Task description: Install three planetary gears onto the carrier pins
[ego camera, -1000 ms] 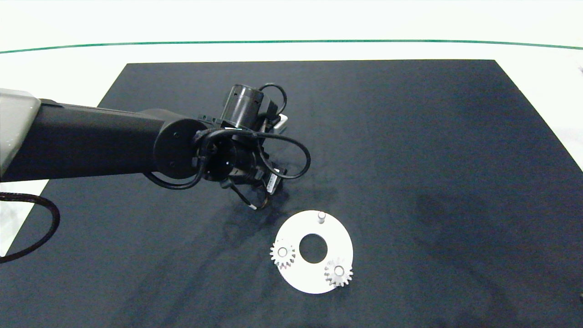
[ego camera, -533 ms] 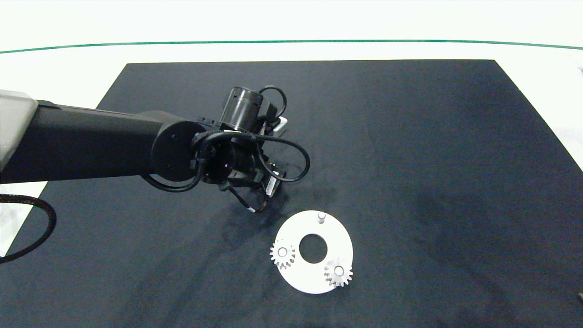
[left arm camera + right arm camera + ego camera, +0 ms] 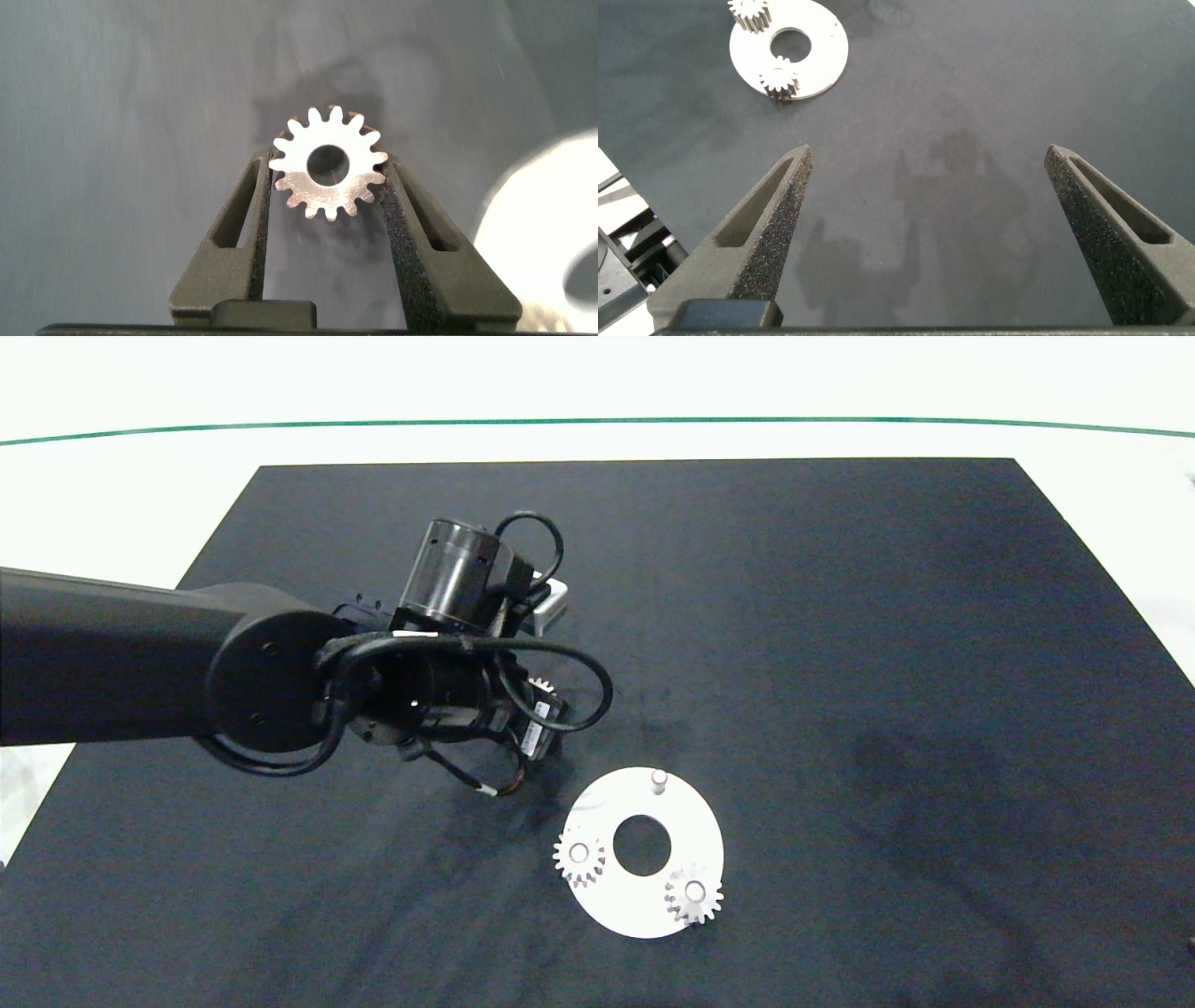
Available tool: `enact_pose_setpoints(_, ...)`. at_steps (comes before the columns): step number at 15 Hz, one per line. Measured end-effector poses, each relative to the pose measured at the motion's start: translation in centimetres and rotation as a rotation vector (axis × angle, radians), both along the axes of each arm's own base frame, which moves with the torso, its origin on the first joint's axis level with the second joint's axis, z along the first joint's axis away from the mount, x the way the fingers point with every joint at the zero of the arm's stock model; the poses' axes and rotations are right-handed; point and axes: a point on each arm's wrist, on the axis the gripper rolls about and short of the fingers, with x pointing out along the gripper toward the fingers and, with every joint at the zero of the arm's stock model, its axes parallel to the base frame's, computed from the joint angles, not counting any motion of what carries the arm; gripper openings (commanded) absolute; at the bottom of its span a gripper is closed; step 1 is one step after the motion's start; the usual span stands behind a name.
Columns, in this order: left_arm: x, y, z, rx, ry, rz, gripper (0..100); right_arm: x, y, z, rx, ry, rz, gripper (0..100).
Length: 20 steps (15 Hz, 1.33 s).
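Observation:
My left gripper (image 3: 329,170) is shut on a small silvery planetary gear (image 3: 329,164), holding it by its toothed rim above the dark mat. In the head view the left arm's wrist (image 3: 439,686) hides the fingers and hangs up and to the left of the white disc (image 3: 695,835). Two gears (image 3: 579,855) (image 3: 694,894) sit on carrier pins on the disc, and one bare pin (image 3: 659,781) stands at its far edge. My right gripper (image 3: 929,159) is open over bare mat, away from the disc (image 3: 827,42), and does not show in the head view.
A black mat (image 3: 840,616) covers most of the white table (image 3: 140,476). A green line (image 3: 597,422) runs along the far side. A rim of the white disc (image 3: 542,224) shows beside the held gear in the left wrist view.
The left arm has shifted left and a little toward the near side, with its wrist looming larger in the head view. The disc and its two gears have not moved.

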Motion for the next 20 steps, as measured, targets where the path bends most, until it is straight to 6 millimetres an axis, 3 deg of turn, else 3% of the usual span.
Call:
enact_pose_setpoints(4,-7.1,0.1,0.1,0.013,0.012,-0.143,22,-0.1,-0.1,0.0,0.002,-0.002,-0.001,100)
enact_pose_setpoints(7,-9.0,-0.7,0.5,0.03,-0.017,-0.204,22,-0.4,-0.3,0.1,0.016,-0.01,0.023,100)
enact_pose_setpoints(10,-9.3,-2.6,0.8,0.032,-0.034,-0.257,22,-0.7,-0.5,0.2,0.03,-0.019,0.071,100)
enact_pose_setpoints(20,-6.3,-7.6,-0.5,0.059,-0.029,-0.291,22,-0.8,-0.5,0.3,0.036,-0.019,0.095,100)
